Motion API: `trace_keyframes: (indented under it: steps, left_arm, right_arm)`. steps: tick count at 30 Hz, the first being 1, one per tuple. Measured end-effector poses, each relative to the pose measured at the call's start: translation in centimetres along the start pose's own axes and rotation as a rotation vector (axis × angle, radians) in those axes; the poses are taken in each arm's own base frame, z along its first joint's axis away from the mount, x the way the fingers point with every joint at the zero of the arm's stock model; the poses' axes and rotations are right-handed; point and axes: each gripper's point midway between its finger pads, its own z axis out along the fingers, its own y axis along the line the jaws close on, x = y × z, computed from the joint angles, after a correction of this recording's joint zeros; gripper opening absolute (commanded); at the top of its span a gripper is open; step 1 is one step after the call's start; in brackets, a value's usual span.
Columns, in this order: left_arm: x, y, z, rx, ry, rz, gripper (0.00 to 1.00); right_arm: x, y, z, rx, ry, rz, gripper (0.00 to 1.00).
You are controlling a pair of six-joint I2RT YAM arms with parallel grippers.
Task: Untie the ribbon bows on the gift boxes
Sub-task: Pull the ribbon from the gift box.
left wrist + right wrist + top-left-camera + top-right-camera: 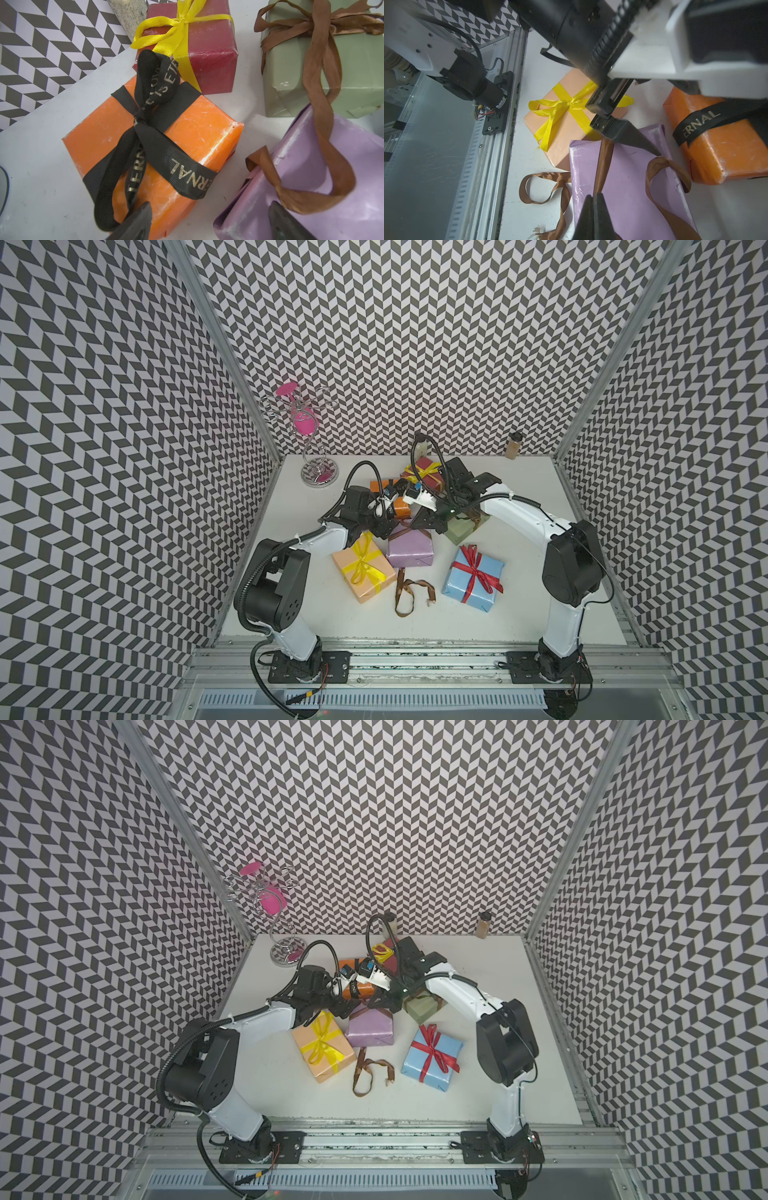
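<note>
My right gripper [593, 196] is shut on a brown ribbon [604, 166] that runs loosely over the lilac box [629, 187]. The ribbon's tail [409, 593] curls on the table. My left gripper [209, 224] stands open. One of its fingers [139, 220] is at the orange box [187, 133], by the black lettered bow [149, 108], and the other rests over the lilac box [332, 207]. Tied bows remain on the dark red box [428, 477], sage green box [461, 529], peach box [363, 568] and light blue box [473, 576].
Two spice jars [512, 446] [422, 443] stand at the back wall. A wire stand [318, 472] with pink pieces stands at the back left. Both arms cross over the cluster of boxes. The metal rail [415, 647] runs along the table's front edge.
</note>
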Motion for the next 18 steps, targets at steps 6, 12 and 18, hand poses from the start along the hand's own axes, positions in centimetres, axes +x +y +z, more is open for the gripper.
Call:
trace_keyframes:
  steps: [6,12,18]
  left_arm:
    - [0.1,-0.3,-0.1,0.010,-0.002,0.001,0.88]
    - [0.2,-0.4,-0.2,0.013,-0.001,0.002,0.88]
    - [0.2,-0.4,-0.3,0.016,-0.002,0.003,0.88]
  right_arm:
    - [-3.5,0.3,-3.5,0.043,-0.087,-0.049,0.00]
    - [-6.5,1.9,-7.4,0.080,-0.177,-0.095,0.00]
    - [-9.7,3.6,-11.5,0.169,-0.266,-0.170,0.00]
